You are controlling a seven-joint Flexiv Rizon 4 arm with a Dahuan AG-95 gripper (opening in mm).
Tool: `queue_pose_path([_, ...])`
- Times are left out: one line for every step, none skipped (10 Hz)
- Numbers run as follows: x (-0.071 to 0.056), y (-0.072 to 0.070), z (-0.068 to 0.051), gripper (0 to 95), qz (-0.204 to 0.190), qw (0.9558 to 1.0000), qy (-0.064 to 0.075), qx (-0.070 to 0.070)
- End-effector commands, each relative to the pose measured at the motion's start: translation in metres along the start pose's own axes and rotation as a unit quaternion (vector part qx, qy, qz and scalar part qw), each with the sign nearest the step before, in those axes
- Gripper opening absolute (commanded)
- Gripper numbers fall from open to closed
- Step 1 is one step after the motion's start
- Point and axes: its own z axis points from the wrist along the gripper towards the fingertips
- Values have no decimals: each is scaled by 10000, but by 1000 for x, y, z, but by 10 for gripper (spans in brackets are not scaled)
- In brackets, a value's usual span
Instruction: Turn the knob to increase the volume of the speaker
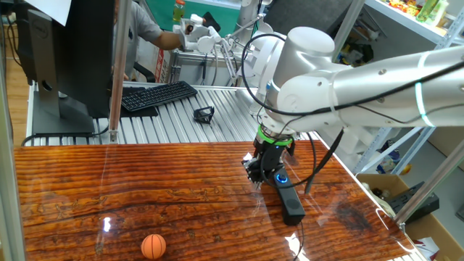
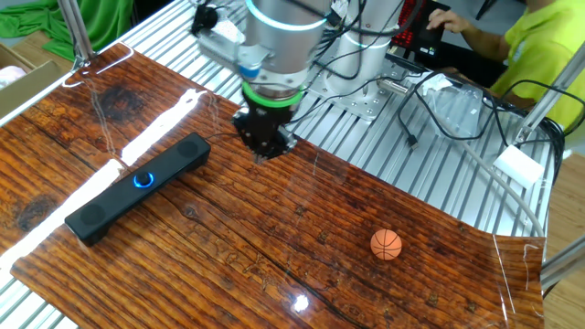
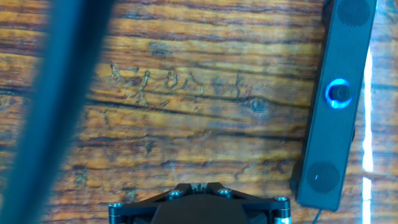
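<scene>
The speaker point(image 1: 288, 197) is a long black bar lying on the wooden table; it also shows in the other fixed view point(image 2: 137, 187) and at the right of the hand view point(image 3: 336, 106). Its knob point(image 3: 339, 93) is a small round black control ringed with blue light at mid-bar, also seen in the fixed views point(image 1: 281, 176) point(image 2: 143, 179). My gripper point(image 2: 262, 153) hangs over bare wood beside the speaker, apart from the knob, with its fingers closed together and nothing between them. It also shows in both fixed views point(image 1: 256, 174) and at the bottom of the hand view point(image 3: 198, 186).
An orange ball point(image 1: 153, 246) point(image 2: 386, 244) lies on the wood near the front. A keyboard point(image 1: 156, 95), a small black clip point(image 1: 204, 114) and a monitor stand on the ribbed metal behind. A blurred dark cable point(image 3: 56, 93) crosses the hand view's left.
</scene>
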Motion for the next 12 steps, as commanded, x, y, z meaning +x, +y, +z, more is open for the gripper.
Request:
queue_pose_path([-2,-10,3,0,-55,10000,-11,-12])
queue_pose_path([-5,-15,4,0,-55,10000,-14,-12])
queue_pose_path([-8,-17,4,0,-59,10000,-14,-13])
queue_pose_path([-13,-23,3,0,-100,9999,-10,-17])
queue_pose_path([-17,-28,3,0,-138,9999,-10,-25])
queue_pose_path([-23,-36,3,0,-216,9998,1,-28])
queue_pose_path([-27,-40,3,0,-260,9997,4,-29])
queue_pose_path([-33,-46,2,0,-295,9996,3,-30])
queue_pose_path([-37,-49,3,0,-325,9995,2,-29])
queue_pose_path([-41,-55,4,0,-385,9993,1,-29])
queue_pose_path([-47,-65,6,0,-507,9987,-7,-33])
queue_pose_path([-50,-70,8,0,-551,9985,-16,-42])
